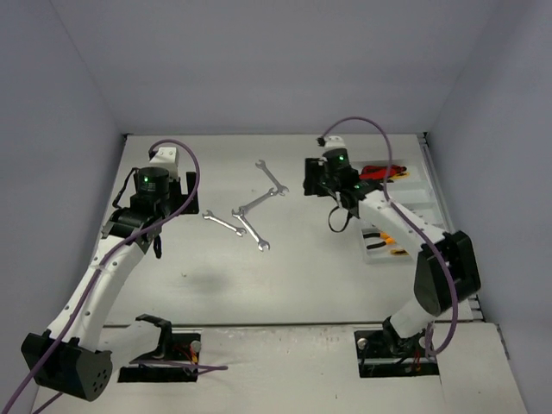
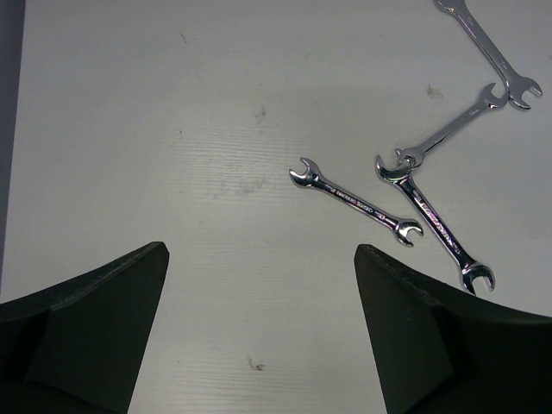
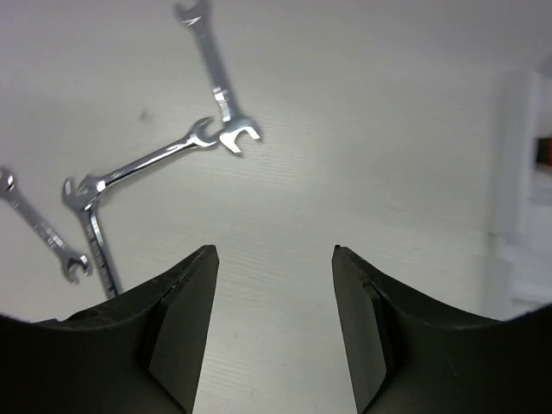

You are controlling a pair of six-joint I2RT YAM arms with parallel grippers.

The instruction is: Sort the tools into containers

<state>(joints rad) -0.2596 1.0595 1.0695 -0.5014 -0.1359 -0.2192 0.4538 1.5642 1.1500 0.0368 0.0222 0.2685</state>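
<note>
Left gripper point(image 2: 259, 250): jaws spread wide, nothing between them; it hangs over bare table point(image 1: 293, 276), on the left side of the wrench group.
Right gripper point(image 3: 274, 252): fingers apart with a clear gap and nothing in it, over bare table between the wrenches and the tray.
Short wrench point(image 2: 355, 202): silver, open-ended, flat on the table at the left of the group, touching none of the others.
Long wrench point(image 2: 435, 226): just right of the short one and roughly parallel to it; its upper head overlaps the lower end of the slanted wrench.
Slanted wrench point(image 2: 453, 129): runs up and to the right from that overlap; its upper head is just beside the lower head of the far wrench, contact unclear.
Far wrench point(image 2: 487, 47): farthest from the arm bases, partly cut off by the left wrist view's top edge.
Writing: fine markings run along the shafts of the short and long wrenches, too small to read.
Tray point(image 1: 412, 197): white, at the right edge of the table, well apart from the wrenches.
Tray contents: red-handled cutters point(image 1: 379, 171) in the far compartment, orange-handled pliers point(image 1: 384, 241) in the nearest one.
</note>
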